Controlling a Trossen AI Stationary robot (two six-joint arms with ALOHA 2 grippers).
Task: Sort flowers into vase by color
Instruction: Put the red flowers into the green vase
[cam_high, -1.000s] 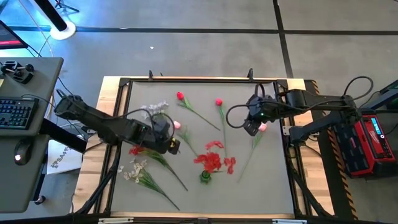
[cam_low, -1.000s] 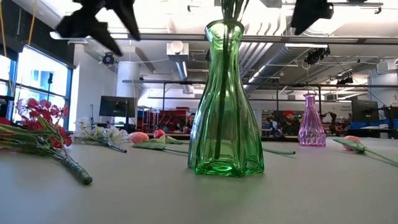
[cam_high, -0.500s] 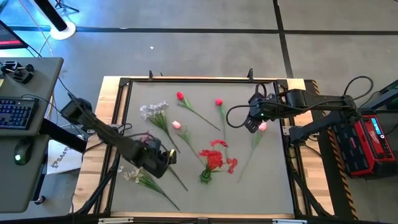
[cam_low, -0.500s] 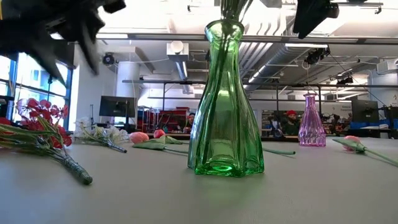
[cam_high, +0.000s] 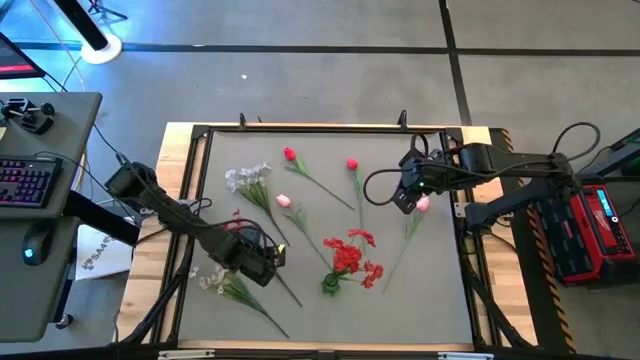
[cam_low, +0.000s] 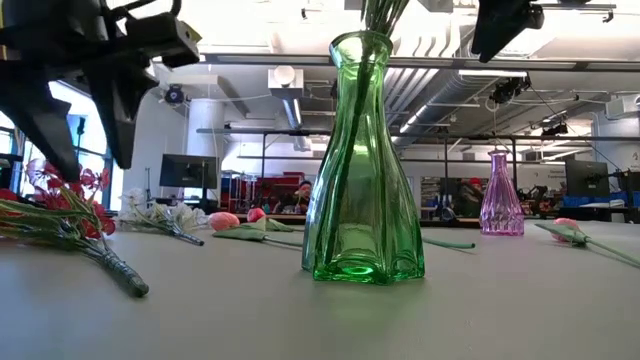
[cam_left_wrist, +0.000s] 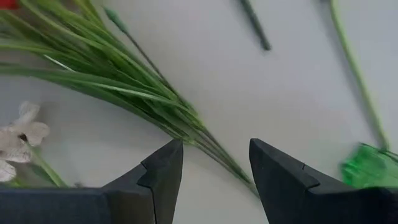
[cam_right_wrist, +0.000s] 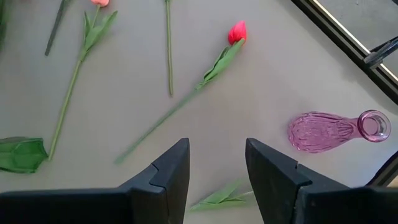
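Table is grey mat in black frame w/ wood border. L edge: bare wood strip, desk w/ keyboard just beyond. White spray lies near front-L, close to frame; second white spray farther back-L. L gripper low over mat between them, fingers spread w/ nothing between, a leafy green stem bundle just ahead of the tips; low view shows it dark above the red cluster lying on mat. Pink bud and red bud lie center-back, stems angled toward middle. Center-front: green vase upright, red blossoms already in it; stems visible through the glass. Another red bud behind it. Open mat front-R of the vase and along front edge, roomy. R gripper hangs over mat near R side, fingers parted, gripping nothing; pink bud just beside it, stem running toward front. Small pink vase sits by R frame rail; upright in low view. R of table: red case, lettering on it too small to read. No legible writing elsewhere.
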